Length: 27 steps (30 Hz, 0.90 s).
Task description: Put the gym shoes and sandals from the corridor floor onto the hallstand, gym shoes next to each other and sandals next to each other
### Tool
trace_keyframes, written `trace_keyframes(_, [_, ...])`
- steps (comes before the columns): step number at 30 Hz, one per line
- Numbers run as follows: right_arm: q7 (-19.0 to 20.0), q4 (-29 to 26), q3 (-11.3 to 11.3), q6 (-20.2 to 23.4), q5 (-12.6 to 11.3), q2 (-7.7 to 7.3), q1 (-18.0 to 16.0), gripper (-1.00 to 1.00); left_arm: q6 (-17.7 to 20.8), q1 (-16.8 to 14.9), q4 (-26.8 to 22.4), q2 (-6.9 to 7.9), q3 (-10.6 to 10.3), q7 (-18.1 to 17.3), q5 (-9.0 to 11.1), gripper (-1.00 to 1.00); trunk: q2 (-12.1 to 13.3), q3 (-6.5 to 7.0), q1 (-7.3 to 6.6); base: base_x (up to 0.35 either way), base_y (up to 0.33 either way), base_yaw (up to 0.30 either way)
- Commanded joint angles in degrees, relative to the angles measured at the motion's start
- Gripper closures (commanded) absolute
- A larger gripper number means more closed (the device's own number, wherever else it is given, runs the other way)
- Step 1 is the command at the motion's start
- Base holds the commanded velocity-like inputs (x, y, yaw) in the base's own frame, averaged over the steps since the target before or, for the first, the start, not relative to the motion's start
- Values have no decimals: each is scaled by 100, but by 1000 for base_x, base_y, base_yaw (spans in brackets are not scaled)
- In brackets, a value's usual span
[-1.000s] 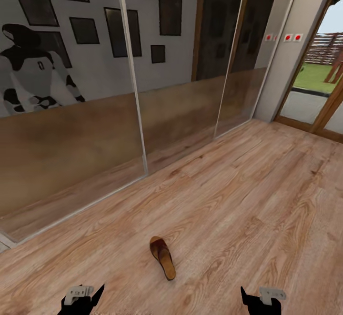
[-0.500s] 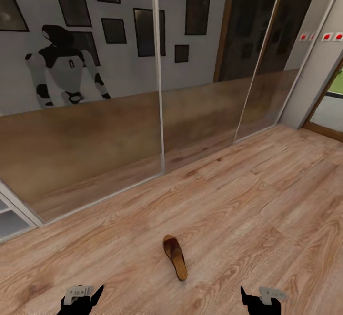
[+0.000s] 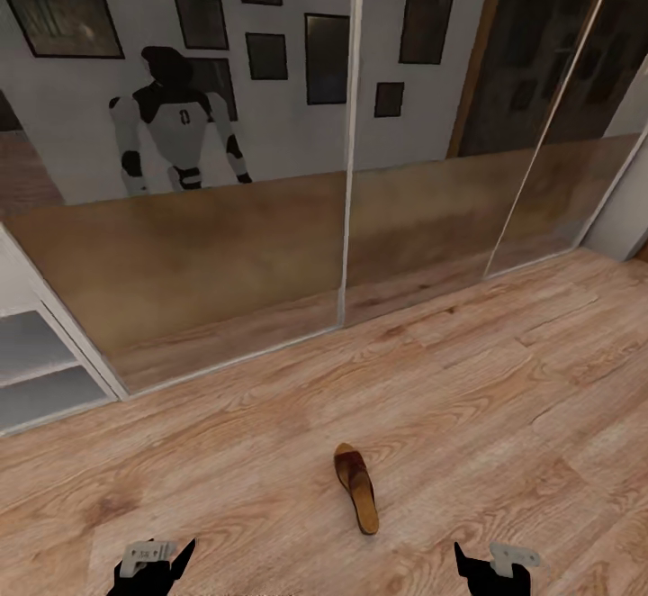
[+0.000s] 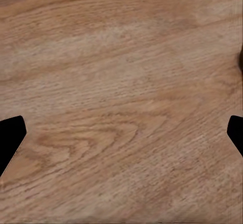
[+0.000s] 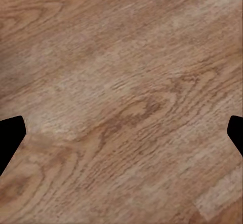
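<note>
One brown sandal (image 3: 356, 487) alone on the unmarked corridor floor (image 3: 504, 380).

The corridor floor (image 3: 504, 380) is matt wood plank with strong grain and knots. The sandal (image 3: 356, 486) looks like smooth brown leather. The far mirrored panels (image 3: 225, 218) are glossy, framed in pale metal-like strips.

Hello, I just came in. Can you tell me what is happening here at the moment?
A two-armed robot stands in a corridor, facing a mirrored wall that reflects it. One brown sandal lies on the wooden floor in front of it, between the two arms. The left gripper and right gripper are both open and hold nothing, pointing down at bare floor. Pale shelves show at the far left. Nothing is picked up yet.
</note>
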Motion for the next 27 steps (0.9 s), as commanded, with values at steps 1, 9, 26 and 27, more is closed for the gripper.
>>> trace_keyframes(1, [19, 0, -51, -20, 58, 1, -2, -100, -21, -5, 10, 5, -47, -14, 60, -100, -2, -6, -1, 0, 0, 278])
trace_keyframes(9, [15, -18, -50, -21, 60, 7, -2, -100, -21, -4, 12, 7, -45, -16, 100, -100, -2, -26, -1, 0, 0, 278])
trace_keyframes(26, [13, -30, -49, -21, 65, 15, -2, -100, -21, -6, 12, 7, -46, -21, 165, -100, -2, -89, -1, 0, 0, 278])
trace_keyframes(27, [13, -30, -49, -21, 65, 15, -2, -100, -21, -6, 12, 7, -46, -21, 165, -100, -2, -93, -1, 0, 0, 278])
